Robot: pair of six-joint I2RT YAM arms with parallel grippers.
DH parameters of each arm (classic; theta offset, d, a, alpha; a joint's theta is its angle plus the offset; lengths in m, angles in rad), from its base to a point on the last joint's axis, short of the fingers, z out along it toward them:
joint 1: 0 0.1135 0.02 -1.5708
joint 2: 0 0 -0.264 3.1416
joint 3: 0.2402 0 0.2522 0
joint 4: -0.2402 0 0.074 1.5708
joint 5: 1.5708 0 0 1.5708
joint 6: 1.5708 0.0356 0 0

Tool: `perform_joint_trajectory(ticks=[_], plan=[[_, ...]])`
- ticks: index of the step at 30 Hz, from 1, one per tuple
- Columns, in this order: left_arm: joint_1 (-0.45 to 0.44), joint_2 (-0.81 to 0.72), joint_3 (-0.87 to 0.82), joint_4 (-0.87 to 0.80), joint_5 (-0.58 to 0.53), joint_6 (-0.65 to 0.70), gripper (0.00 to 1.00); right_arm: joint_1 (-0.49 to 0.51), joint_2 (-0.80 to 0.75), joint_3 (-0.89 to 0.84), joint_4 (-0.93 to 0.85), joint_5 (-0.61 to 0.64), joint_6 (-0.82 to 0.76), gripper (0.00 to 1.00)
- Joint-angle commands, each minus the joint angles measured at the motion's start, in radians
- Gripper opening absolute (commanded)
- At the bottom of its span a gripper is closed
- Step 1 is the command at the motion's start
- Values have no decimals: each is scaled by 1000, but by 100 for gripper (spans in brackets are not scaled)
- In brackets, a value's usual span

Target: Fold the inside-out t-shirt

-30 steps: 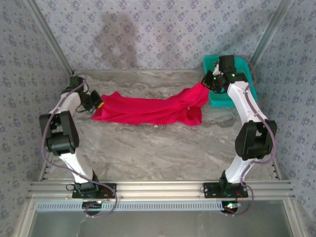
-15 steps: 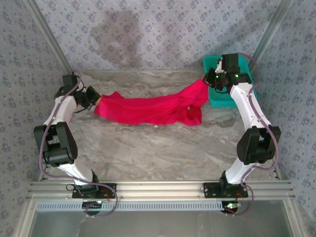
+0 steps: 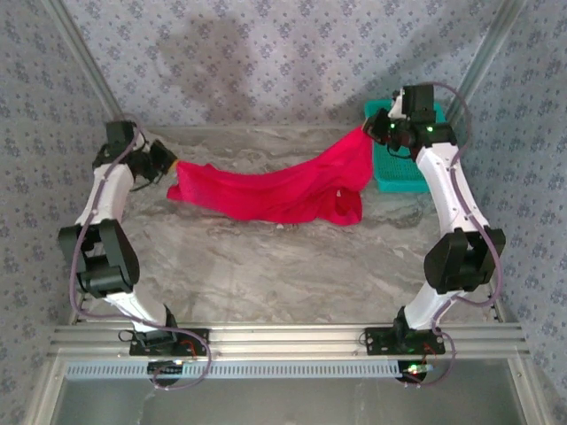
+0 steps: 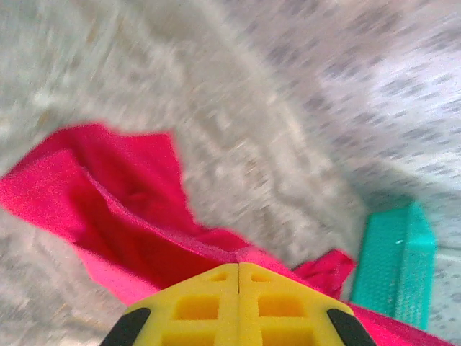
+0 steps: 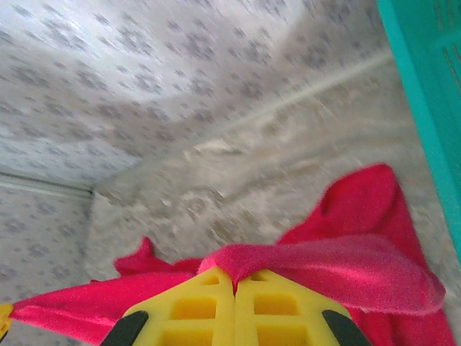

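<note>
The inside-out t-shirt (image 3: 275, 188), plain bright red, hangs stretched between my two grippers above the marble table, sagging in the middle with its lower edge touching the surface. My left gripper (image 3: 171, 166) is shut on its left end; in the left wrist view the yellow jaws (image 4: 238, 265) pinch red cloth (image 4: 137, 216). At the far right my right gripper (image 3: 370, 131) is raised and shut on the other end, and the right wrist view shows a fold of the t-shirt (image 5: 338, 259) clamped at the gripper (image 5: 235, 275).
A teal plastic mesh basket (image 3: 399, 173) stands at the back right, just behind the right gripper, also seen as the basket (image 4: 396, 259) and the basket (image 5: 425, 79). Patterned walls close the table's back and sides.
Both grippers have risen and moved towards the back wall, lifting the t-shirt's ends; the cloth now sags more between them. Both stay shut on it.
</note>
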Motion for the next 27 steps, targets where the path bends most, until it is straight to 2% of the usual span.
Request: perform_joint_trajectory(ticks=[1,7,13,19,23,27], plan=[[36,-148,115,-14,-39,-32,0,-9,-69,119,7,-32,32,0],[127,-285,241,12,-42,-92,0,-15,-140,260,46,-87,105,0],[148,-368,413,-16,-62,-74,0,-30,-270,326,130,-141,105,0],[148,-367,705,-147,-138,10,0,-43,-409,398,106,-40,49,0],[148,-338,874,-232,-184,65,0,-51,-405,500,83,-19,15,0],[148,-304,905,-254,-200,96,0,-62,-338,568,55,10,8,0]])
